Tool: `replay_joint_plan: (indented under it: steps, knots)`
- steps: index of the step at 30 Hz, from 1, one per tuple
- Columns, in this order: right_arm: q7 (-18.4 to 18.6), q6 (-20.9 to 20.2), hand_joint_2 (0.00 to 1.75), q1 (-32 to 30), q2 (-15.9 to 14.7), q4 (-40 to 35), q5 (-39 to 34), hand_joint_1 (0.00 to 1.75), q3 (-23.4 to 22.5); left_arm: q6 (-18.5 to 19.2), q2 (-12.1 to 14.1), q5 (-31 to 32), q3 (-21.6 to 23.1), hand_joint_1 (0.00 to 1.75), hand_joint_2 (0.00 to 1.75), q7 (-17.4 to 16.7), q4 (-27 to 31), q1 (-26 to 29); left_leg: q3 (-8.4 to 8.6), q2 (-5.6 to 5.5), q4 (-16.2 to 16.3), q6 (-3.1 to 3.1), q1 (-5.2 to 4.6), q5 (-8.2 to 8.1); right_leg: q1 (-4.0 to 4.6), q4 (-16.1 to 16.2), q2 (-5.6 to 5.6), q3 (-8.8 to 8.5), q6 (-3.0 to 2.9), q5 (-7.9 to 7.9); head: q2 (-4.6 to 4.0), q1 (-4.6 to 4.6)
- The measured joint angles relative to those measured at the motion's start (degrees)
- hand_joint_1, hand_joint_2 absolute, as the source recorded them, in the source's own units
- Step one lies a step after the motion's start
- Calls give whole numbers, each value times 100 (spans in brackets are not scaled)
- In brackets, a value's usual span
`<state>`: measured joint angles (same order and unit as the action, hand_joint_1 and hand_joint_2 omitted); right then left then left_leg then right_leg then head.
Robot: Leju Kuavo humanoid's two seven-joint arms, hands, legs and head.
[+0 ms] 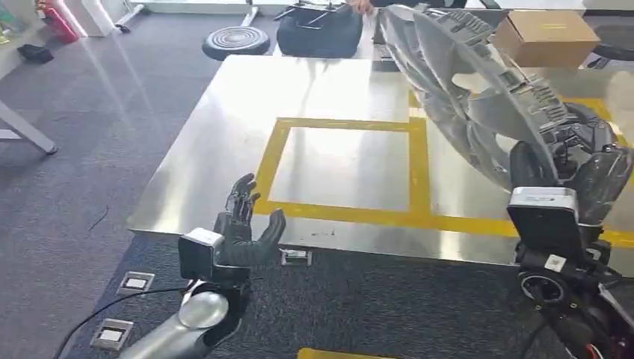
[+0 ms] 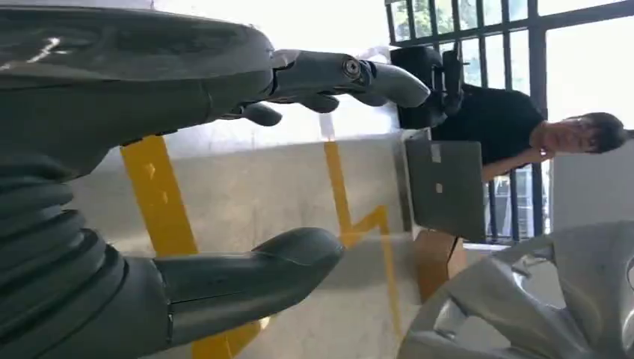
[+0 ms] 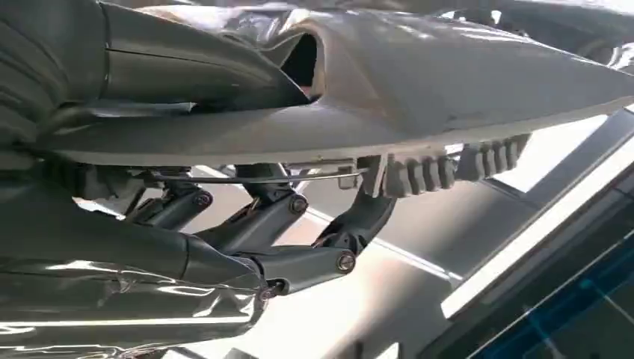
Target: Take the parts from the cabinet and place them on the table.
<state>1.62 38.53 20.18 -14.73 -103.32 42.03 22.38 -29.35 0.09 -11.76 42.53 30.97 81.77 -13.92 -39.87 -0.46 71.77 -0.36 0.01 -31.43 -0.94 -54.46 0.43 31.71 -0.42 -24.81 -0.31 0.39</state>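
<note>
Head high, looking down; wrists close, perhaps sideways.

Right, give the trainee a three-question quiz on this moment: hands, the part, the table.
1. True or false: the left hand is holding the wheel cover.
2. What is marked on the metal table? A) a red circle B) a yellow outlined square C) a blue arrow
3. Fill in: the right hand grips the wheel cover by its ____, tilted above the table.

Key
1. False: the left hand is open over the near table edge, fingers apart, holding nothing.
2. B, the yellow square.
3. Rim: thumb on one face, fingers on the other.
</note>
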Motion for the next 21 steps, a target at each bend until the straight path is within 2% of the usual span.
replay_joint_plan:
  steps: [1, 2, 3, 4, 5, 6, 7, 8, 9, 10, 11, 12, 13, 15, 16, 17, 18, 19, 20, 21]
  knots:
    - [31, 0, 175, 27, -28, 46, 0, 175, -22, 20, 0, -22, 0, 0, 175, 4, -18, -3, -213, 2, 171, -22, 10, -149, -4, -2, 4, -53, 4, -47, 0, -26]
    - [85, 0, 175, 74, -72, 116, -2, 175, -39, 63, 2, -37, 0, 0, 175, 15, -42, -10, -322, 4, 138, -21, 18, -169, -8, -1, 13, -120, 9, -100, 0, -53]
    - [155, 0, 175, 148, -96, 214, -15, 175, -52, 96, 0, -54, 2, 0, 175, 35, -63, -26, -318, 4, -126, 0, 20, -31, -9, -2, 20, -209, 20, -153, 0, -96]
    - [210, 0, 175, 241, -147, 326, -17, 175, -63, 118, -7, -68, 4, 0, 175, 61, -90, -57, -227, 4, -558, 28, 17, 270, -7, -2, 32, -299, 36, -215, 0, -138]
    - [267, 0, 175, 360, -205, 450, 2, 175, -72, 133, -11, -74, 4, 0, 175, 94, -114, -91, -101, 4, -1083, 74, 9, 721, -4, -2, 32, -381, 46, -279, 0, -166]
    - [302, 0, 175, 473, -266, 574, 22, 175, -81, 135, -11, -87, 7, 0, 175, 118, -146, -123, -15, 6, -1523, 133, -16, 1234, -8, 13, 29, -367, 63, -330, -2, -177]
    - [313, -2, 175, 592, -306, 711, 31, 175, -85, 133, -13, -112, 9, 0, 175, 149, -184, -149, -59, -4, -1706, 139, -58, 1312, 27, -50, 52, -453, 105, -388, 0, -179]
    - [354, -2, 175, 723, -360, 852, 31, 175, -98, 129, -13, -149, 15, 0, 175, 162, -216, -152, -22, -6, -1644, 149, -55, 1272, 40, -37, 78, -427, 147, -454, -2, -171]
    - [400, -4, 175, 844, -418, 986, 22, 175, -87, 111, -11, -155, 15, 0, 175, 184, -234, -153, -12, -17, -1631, 153, -71, 1302, 32, 1, 77, -401, 178, -494, 0, -140]
    - [431, -7, 175, 949, -515, 1105, 5, 175, -94, 98, -20, -166, 15, 0, 175, 212, -245, -167, 12, -19, -1649, 184, -72, 1277, 24, 50, 73, -440, 211, -513, 0, -155]
    - [448, -7, 175, 1037, -607, 1202, -4, 175, -98, 85, -37, -168, 15, 0, 175, 236, -251, -185, 89, -16, -1722, 205, -18, 1281, 21, 65, 65, -489, 254, -560, 0, -160]
    - [465, -7, 175, 1103, -658, 1300, -4, 175, -94, 61, -44, -170, 15, 0, 175, 254, -264, -194, 148, -25, -1757, 228, -19, 1263, 1, -49, 15, -498, 278, -630, -2, -119]
    - [479, -7, 175, 1187, -719, 1409, 0, 175, -87, 50, -52, -162, 15, 0, 175, 267, -271, -207, 187, -23, -1772, 282, -17, 1228, 2, -361, 2, -351, 295, -789, -2, -62]
    - [503, -7, 175, 1282, -824, 1645, 18, 175, -72, -4, -61, -120, 15, 0, 175, 271, -291, -209, 240, -24, -1769, 310, -23, 1166, -4, -1396, 2, 258, 341, -1188, 0, 6]
    - [507, -7, 175, 1289, -855, 1771, 17, 175, -59, -7, -59, -111, 15, 0, 175, 269, -306, -208, 265, -27, -1767, 314, -23, 1133, -5, -1751, 2, 512, 358, -1253, 0, 26]
    - [507, -4, 175, 1289, -887, 1891, 17, 175, -33, -11, -59, -100, 15, 0, 175, 269, -319, -206, 306, -39, -1762, 312, -22, 1097, -12, -1843, 0, 657, 369, -1155, 0, 55]
    - [507, -2, 175, 1289, -920, 2018, 17, 175, -4, -24, -61, -85, 15, 0, 175, 271, -321, -205, 354, -54, -1758, 305, -22, 1058, -20, -1649, -4, 648, 366, -917, -2, 94]
    - [507, -2, 175, 1288, -942, 2100, 20, 175, 9, -37, -63, -70, 15, 0, 175, 277, -323, -205, 408, -69, -1746, 292, -22, 1015, -23, -1234, -9, 533, 356, -584, 0, 122]
    - [503, -2, 175, 1296, -968, 2187, 24, 175, 9, -46, -70, -59, 15, 0, 175, 284, -323, -208, 468, -84, -1725, 273, -22, 962, -21, -628, -9, 333, 341, -162, 0, 144]
    - [498, 0, 175, 1313, -988, 2243, 33, 175, 11, -46, -74, -59, 15, 0, 175, 284, -323, -208, 488, -89, -1713, 242, -25, 912, -20, -148, -8, 208, 324, 88, -2, 166]
